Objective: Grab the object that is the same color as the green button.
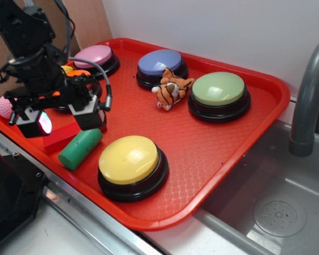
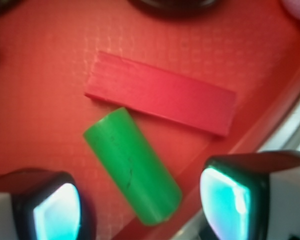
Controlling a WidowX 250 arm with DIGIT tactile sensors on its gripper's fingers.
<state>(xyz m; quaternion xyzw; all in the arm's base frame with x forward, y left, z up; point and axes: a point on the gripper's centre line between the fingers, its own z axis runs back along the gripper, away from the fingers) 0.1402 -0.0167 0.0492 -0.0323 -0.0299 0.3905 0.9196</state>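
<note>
The green cylinder block [image 1: 80, 149] lies on its side near the front left edge of the red tray [image 1: 212, 170]. It also shows in the wrist view [image 2: 132, 165], lying aslant below the red rectangular block [image 2: 162, 93]. My gripper [image 1: 61, 123] hovers above the tray, over the red block [image 1: 64, 137] and just left of the cylinder. In the wrist view the gripper [image 2: 142, 207] is open and empty, with the cylinder's near end between its two fingers. The pale green domed button [image 1: 219, 89] sits at the back right of the tray.
A yellow button [image 1: 129, 160] stands right of the cylinder. Pink [image 1: 94, 54] and blue [image 1: 160, 62] buttons stand at the back. A toy tiger [image 1: 171, 89] lies by the green button. A pink ball [image 1: 6, 106] is at the tray's left edge. A sink [image 1: 271, 207] and faucet [image 1: 308, 95] are to the right.
</note>
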